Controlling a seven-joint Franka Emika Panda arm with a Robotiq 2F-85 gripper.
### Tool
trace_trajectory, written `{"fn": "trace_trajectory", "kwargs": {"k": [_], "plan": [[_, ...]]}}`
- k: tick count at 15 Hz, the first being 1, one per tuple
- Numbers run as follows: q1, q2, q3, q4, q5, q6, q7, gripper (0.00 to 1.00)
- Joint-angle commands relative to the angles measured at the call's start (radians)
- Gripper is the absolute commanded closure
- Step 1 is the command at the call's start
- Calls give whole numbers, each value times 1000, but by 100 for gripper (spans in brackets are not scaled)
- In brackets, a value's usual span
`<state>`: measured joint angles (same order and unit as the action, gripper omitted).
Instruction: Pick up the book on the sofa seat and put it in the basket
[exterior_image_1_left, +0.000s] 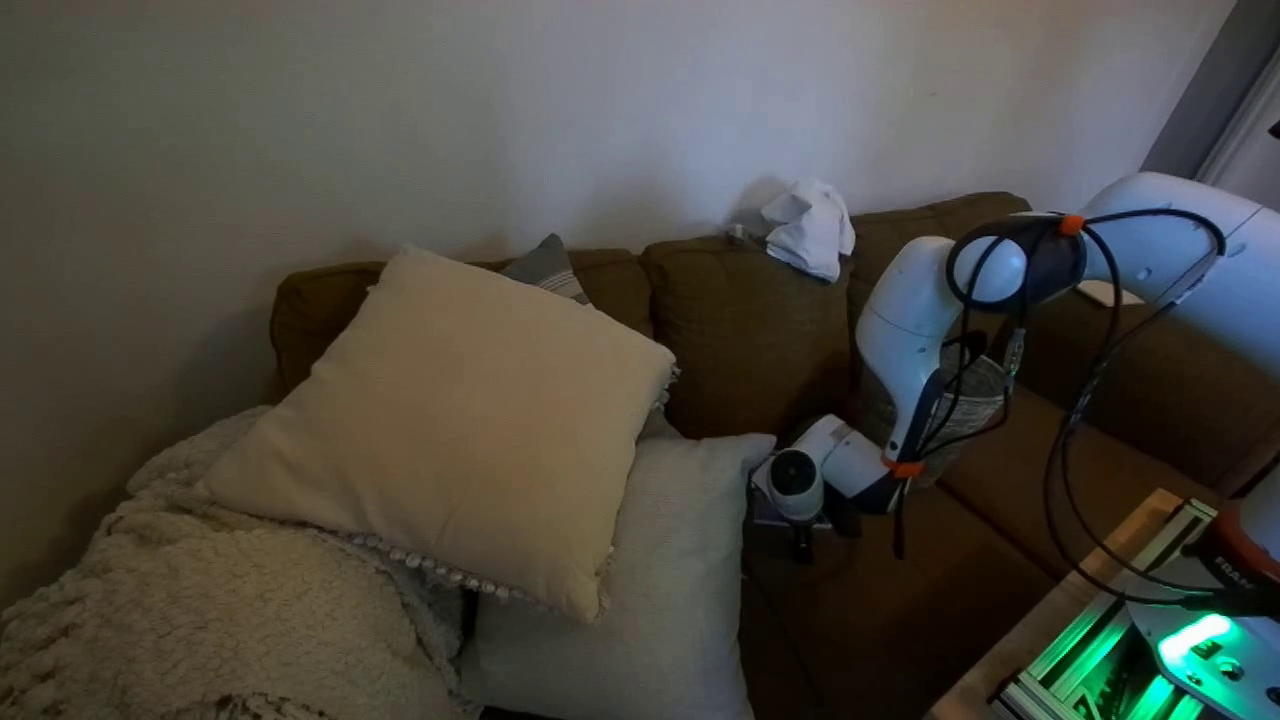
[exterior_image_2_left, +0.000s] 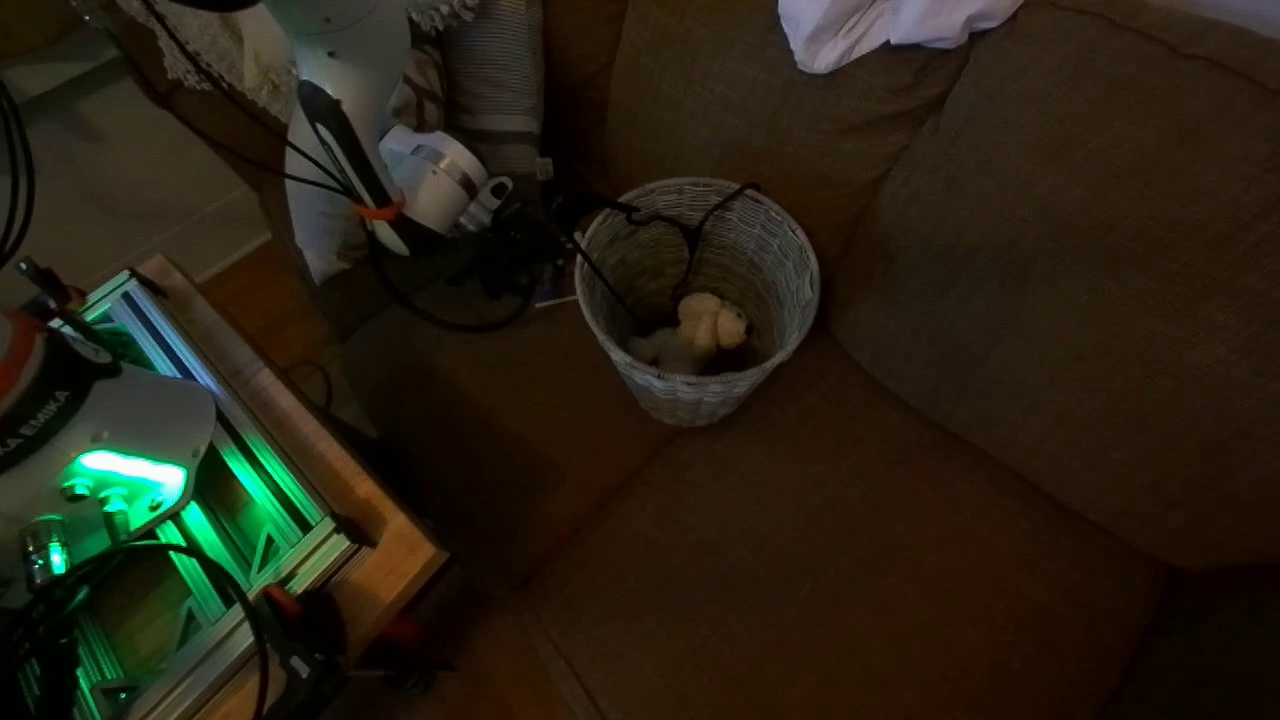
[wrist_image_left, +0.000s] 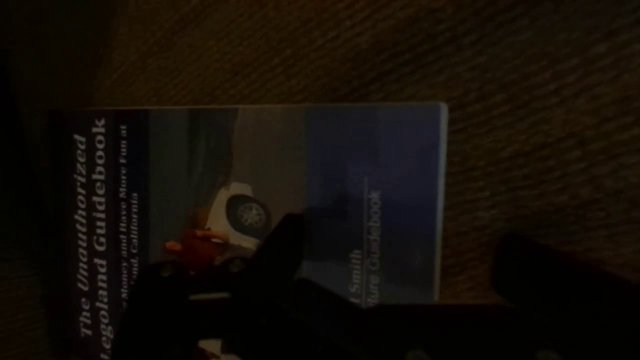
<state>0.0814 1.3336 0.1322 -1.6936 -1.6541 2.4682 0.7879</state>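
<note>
The end effector (wrist_image_left: 400, 235), its jaws spread wide and holding nothing, has one jaw over the book (wrist_image_left: 250, 195) and the other past its edge; whether either touches it cannot be told. The book lies flat on the surface (wrist_image_left: 525, 125). Farther off, near the book, the basket (exterior_image_2_left: 690, 400) contains a pale toy (exterior_image_2_left: 710, 325). The approach appears nearly complete; gripping, lifting, carrying and releasing remain.

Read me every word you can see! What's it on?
Book: "The Unauthorized Legoland Guidebook"
Book: "...Money and Have More Fun at"
Book: "...and, California"
Book: "...t Smith"
Book: "...ture Guidebook"
Robot base: "...KA EMIKA"
Robot base: "FRAN..."
Letters behind the fingers, cut off or blurred: unreadable.
</note>
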Motion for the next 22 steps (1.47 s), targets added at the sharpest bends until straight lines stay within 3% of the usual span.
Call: {"fn": "trace_trajectory", "kwargs": {"k": [1, 6, 7, 8, 13, 17, 20, 22], "plan": [[38, 24, -47, 67, 20, -87, 83, 0], [112, 10, -59, 79, 11, -274, 277, 0], [126, 8, -55, 74, 15, -321, 317, 7], [141, 0, -50, 64, 22, -370, 354, 26], [195, -54, -33, -8, 35, -590, 558, 65], [187, -69, -8, -22, 59, -683, 577, 95], [164, -114, 13, -57, 65, -664, 579, 100], [140, -227, 35, -168, 44, -610, 591, 97]]}}
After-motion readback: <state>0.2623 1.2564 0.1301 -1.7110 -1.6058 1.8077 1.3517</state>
